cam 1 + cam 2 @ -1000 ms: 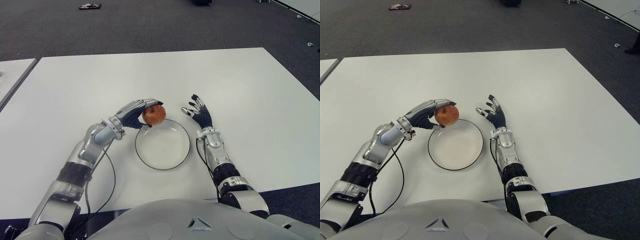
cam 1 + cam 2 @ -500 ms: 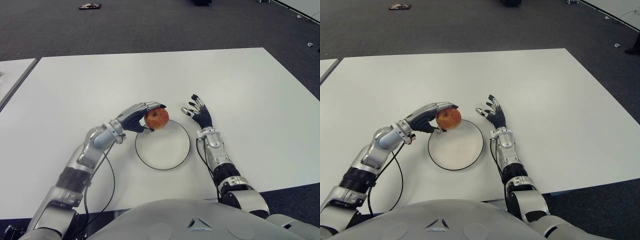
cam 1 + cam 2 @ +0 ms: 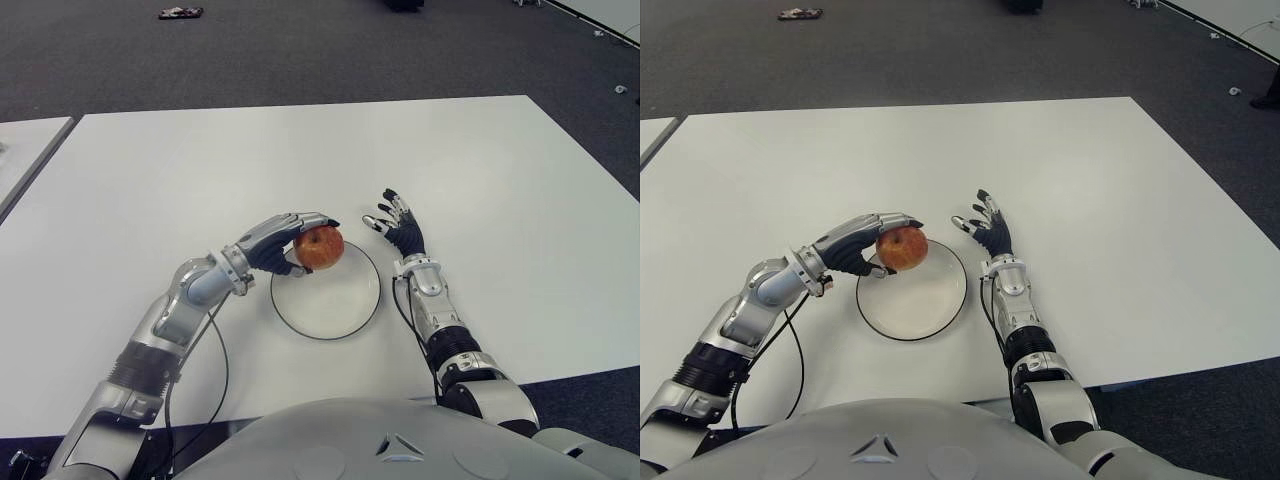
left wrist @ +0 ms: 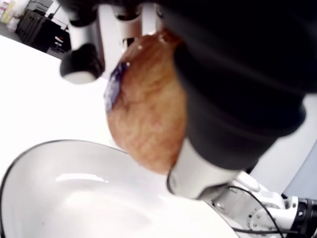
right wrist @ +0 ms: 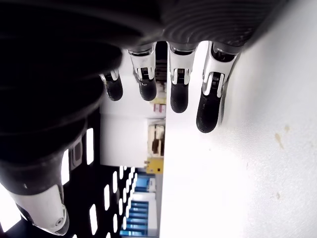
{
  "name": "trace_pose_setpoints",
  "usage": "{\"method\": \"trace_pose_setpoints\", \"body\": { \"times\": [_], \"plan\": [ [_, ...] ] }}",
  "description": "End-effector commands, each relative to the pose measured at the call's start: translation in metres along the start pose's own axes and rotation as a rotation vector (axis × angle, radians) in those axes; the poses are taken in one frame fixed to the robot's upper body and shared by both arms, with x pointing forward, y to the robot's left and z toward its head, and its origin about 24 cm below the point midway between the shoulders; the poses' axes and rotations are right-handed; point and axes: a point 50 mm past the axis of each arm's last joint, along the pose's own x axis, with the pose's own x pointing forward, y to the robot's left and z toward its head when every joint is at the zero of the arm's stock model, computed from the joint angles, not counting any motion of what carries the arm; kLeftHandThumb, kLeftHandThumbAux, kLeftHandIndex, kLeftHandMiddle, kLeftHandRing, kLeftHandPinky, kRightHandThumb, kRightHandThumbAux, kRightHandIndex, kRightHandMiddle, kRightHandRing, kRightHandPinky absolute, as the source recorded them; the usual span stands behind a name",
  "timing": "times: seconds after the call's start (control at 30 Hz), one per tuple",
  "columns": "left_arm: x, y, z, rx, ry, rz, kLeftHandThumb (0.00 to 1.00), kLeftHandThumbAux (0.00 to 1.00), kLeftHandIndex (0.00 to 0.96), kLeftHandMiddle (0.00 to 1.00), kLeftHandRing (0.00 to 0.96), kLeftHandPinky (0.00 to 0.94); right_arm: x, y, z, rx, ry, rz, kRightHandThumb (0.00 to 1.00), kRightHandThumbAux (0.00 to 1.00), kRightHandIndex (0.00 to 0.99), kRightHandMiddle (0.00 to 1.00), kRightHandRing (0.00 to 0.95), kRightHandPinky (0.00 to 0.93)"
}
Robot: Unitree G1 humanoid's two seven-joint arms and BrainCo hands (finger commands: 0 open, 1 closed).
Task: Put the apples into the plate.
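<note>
A red-yellow apple (image 3: 319, 247) is held in my left hand (image 3: 285, 244), fingers curled over its top and thumb underneath. It hangs just above the far-left rim of the white plate (image 3: 340, 305), which has a dark edge and nothing in it. The left wrist view shows the apple (image 4: 146, 114) close up over the plate's bowl (image 4: 64, 198). My right hand (image 3: 395, 222) shows just right of the plate with its fingers (image 5: 208, 106) spread and nothing in them.
The white table (image 3: 300, 160) stretches wide around the plate. A second table's edge (image 3: 25, 165) shows at the far left. Dark carpet lies beyond, with a small object (image 3: 180, 13) on it.
My left hand has carried the apple to the right, from beside the plate's far-left rim to over it. The right hand has not moved.
</note>
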Motion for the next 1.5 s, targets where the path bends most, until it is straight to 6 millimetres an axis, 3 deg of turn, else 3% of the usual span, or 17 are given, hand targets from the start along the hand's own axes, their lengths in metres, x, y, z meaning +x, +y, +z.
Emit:
{"method": "trace_pose_setpoints", "body": {
  "times": [0.03, 1.27, 1.43, 1.5],
  "plan": [
    [-0.001, -0.001, 0.002, 0.029, -0.008, -0.032, 0.919, 0.665, 0.811, 0.856, 0.853, 0.853, -0.02, 0.002, -0.038, 0.015, 0.19, 0.001, 0.131, 0.71, 0.012, 0.074, 0.117, 0.185],
    [0.002, -0.013, -0.003, 0.06, -0.003, -0.075, 0.847, 0.68, 0.786, 0.837, 0.83, 0.827, -0.019, 0.002, -0.037, 0.018, 0.182, 0.003, 0.131, 0.709, 0.019, 0.079, 0.117, 0.182],
    [0.003, -0.013, -0.001, 0.048, -0.055, -0.063, 0.748, 0.683, 0.75, 0.826, 0.818, 0.81, -0.019, 0.002, -0.037, 0.018, 0.185, 0.001, 0.131, 0.714, 0.02, 0.085, 0.126, 0.192],
    [0.003, -0.013, 0.001, 0.036, -0.086, -0.063, 0.656, 0.66, 0.732, 0.822, 0.812, 0.798, -0.019, 0.002, -0.037, 0.017, 0.186, 0.001, 0.131, 0.716, 0.02, 0.087, 0.128, 0.193]
  ]
}}
